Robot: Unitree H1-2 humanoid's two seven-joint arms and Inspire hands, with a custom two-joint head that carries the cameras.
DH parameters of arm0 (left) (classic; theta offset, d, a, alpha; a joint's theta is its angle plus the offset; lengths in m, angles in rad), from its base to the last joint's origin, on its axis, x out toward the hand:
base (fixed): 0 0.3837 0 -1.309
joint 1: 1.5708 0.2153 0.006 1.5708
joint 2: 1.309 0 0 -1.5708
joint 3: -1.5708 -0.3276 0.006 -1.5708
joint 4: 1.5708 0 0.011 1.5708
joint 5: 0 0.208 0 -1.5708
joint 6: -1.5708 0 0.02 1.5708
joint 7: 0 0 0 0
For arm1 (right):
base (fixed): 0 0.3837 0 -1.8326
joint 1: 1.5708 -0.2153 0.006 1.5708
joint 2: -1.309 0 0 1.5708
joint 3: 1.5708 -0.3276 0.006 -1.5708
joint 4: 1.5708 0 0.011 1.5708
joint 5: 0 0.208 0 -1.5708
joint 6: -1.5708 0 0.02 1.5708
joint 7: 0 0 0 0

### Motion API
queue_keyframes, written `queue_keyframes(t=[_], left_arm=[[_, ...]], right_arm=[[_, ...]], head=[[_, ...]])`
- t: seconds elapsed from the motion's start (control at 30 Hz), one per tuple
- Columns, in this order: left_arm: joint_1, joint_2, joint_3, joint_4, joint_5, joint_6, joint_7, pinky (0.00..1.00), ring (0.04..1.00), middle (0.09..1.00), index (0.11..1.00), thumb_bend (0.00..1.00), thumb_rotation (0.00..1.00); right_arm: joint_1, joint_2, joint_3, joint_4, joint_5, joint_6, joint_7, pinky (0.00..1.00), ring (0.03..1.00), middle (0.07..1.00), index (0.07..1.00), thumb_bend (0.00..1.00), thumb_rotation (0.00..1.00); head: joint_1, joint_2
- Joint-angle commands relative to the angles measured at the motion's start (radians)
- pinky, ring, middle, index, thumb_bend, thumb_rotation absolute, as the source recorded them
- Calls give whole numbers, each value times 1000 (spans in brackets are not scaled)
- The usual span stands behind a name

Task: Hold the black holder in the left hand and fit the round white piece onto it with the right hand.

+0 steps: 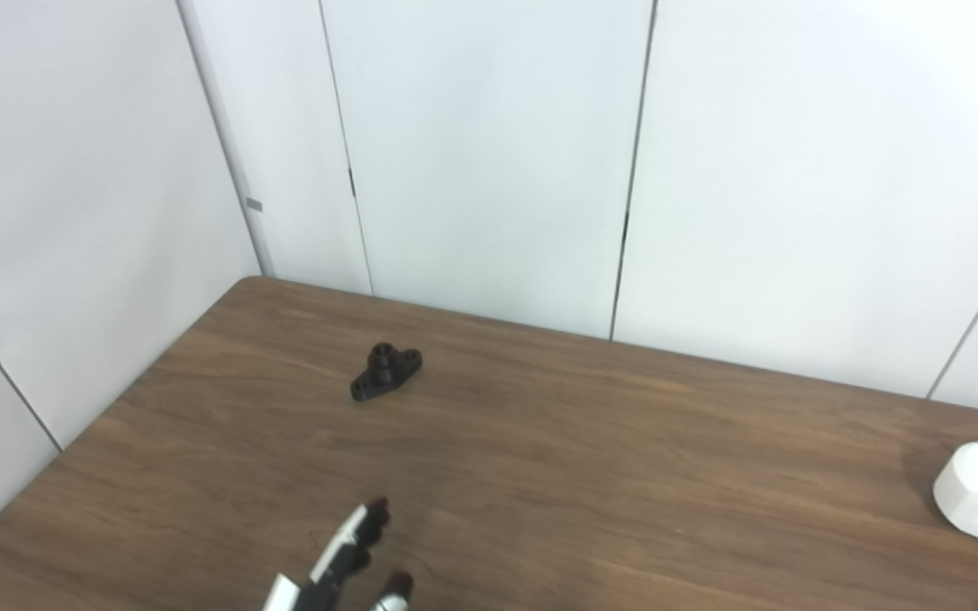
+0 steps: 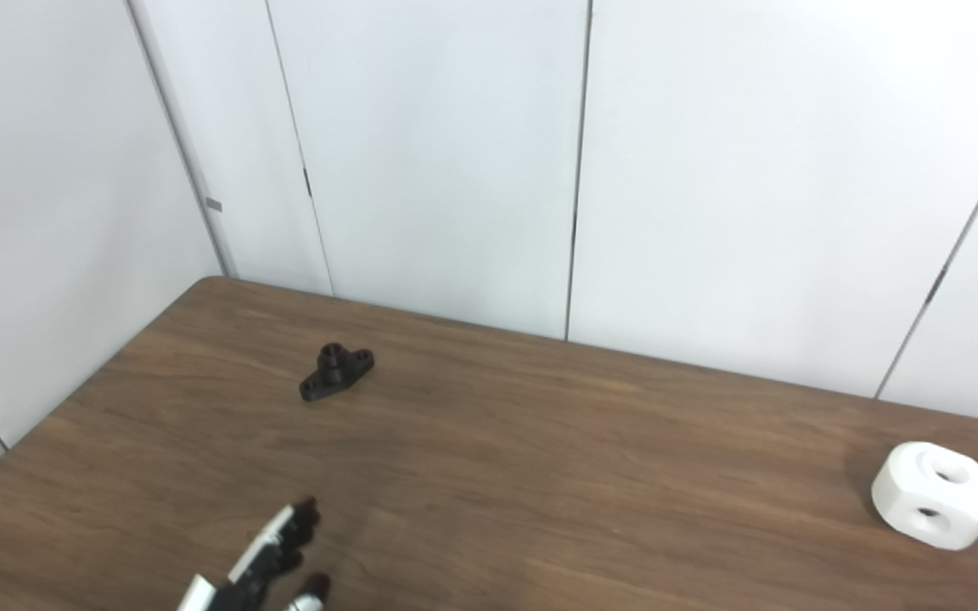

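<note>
Left hand (image 2: 272, 552) empty; white piece (image 2: 935, 495) uncropped

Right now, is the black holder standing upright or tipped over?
Upright: the black holder lies flat on its base on the table, round post pointing up, untouched by the left hand.

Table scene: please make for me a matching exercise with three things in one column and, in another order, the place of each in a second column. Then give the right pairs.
Things:
1. black holder
2. round white piece
3. left hand

Places:
A. at the far right of the table, lying alone
B. at the bottom edge of the picture, over the table, holding nothing
C. toward the back left of the table, untouched

Pairs: 1-C, 2-A, 3-B
</note>
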Motion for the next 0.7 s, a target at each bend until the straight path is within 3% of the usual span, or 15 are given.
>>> queue_keyframes(t=[0.0, 0.07, 0.17, 0.37, 0.53, 0.67], left_arm=[[-109, 10, 40, -57, 53, 53, -6, 921, 913, 908, 941, 384, 584], [-163, 35, 65, -78, 97, 111, -21, 912, 910, 896, 933, 390, 557], [-262, 69, 99, -97, 147, 201, -53, 932, 921, 904, 932, 457, 418], [-398, 129, 150, -78, 210, 267, -93, 918, 911, 899, 917, 602, 287], [-492, 195, 179, -37, 274, 367, -150, 832, 890, 905, 910, 657, 320], [-564, 237, 191, 37, 305, 388, -153, 767, 862, 890, 900, 687, 298]], right_arm=[[-2, -3, -7, -33, -5, -12, -8, 1000, 1000, 1000, 1000, 552, 1000], [-3, 0, -5, -38, -10, -4, -14, 1000, 1000, 1000, 1000, 561, 1000], [-6, 3, -4, -35, -8, -6, -20, 1000, 1000, 1000, 1000, 571, 1000], [-8, 13, -2, -43, -17, 5, -29, 1000, 1000, 1000, 985, 572, 1000], [-10, 15, 1, -34, -19, -4, -29, 1000, 1000, 1000, 975, 574, 1000], [-9, 17, 4, -36, -16, -10, -27, 1000, 1000, 1000, 969, 565, 1000]], head=[[-2, 1], [-6, 1], [-4, -1], [-9, 0], [-20, -1], [-23, -2]])
